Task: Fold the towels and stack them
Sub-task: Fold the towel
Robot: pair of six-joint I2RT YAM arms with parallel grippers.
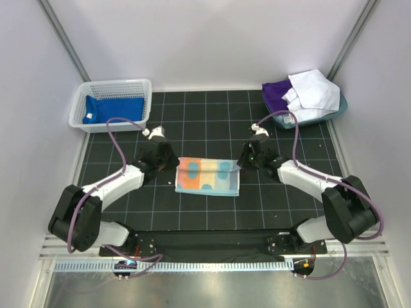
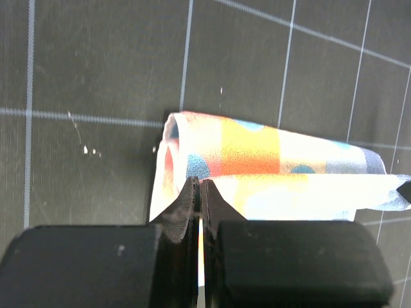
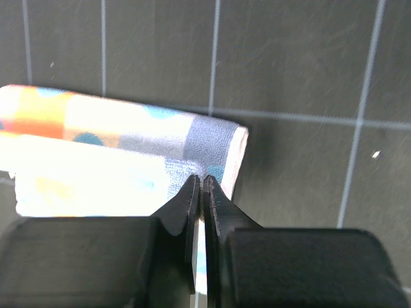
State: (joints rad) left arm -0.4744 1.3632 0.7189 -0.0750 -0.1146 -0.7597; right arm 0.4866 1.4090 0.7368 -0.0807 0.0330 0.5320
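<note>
The top view showed the dotted towel (image 1: 207, 176) lying folded in the middle of the mat (image 1: 205, 122), with the left gripper (image 1: 173, 165) at its far left corner and the right gripper (image 1: 241, 163) at its far right corner. From above, the jaws of both were hidden under the wrists.

The wrist views filled that gap. The left gripper (image 2: 198, 186) had its 2 fingers pressed almost together, with a thin strip of pale cloth caught between them and the towel's rolled fold (image 2: 192, 138) just beyond the tips. The right gripper (image 3: 199, 183) was pinched the same way on the towel's (image 3: 128, 141) edge near its grey-blue corner.

Only the top view showed the rest. A blue towel (image 1: 115, 109) lay in the basket (image 1: 138, 86) at far left. A purple towel (image 1: 276, 95) and a white towel (image 1: 314, 93) were heaped in the tub (image 1: 321, 117) at far right.
</note>
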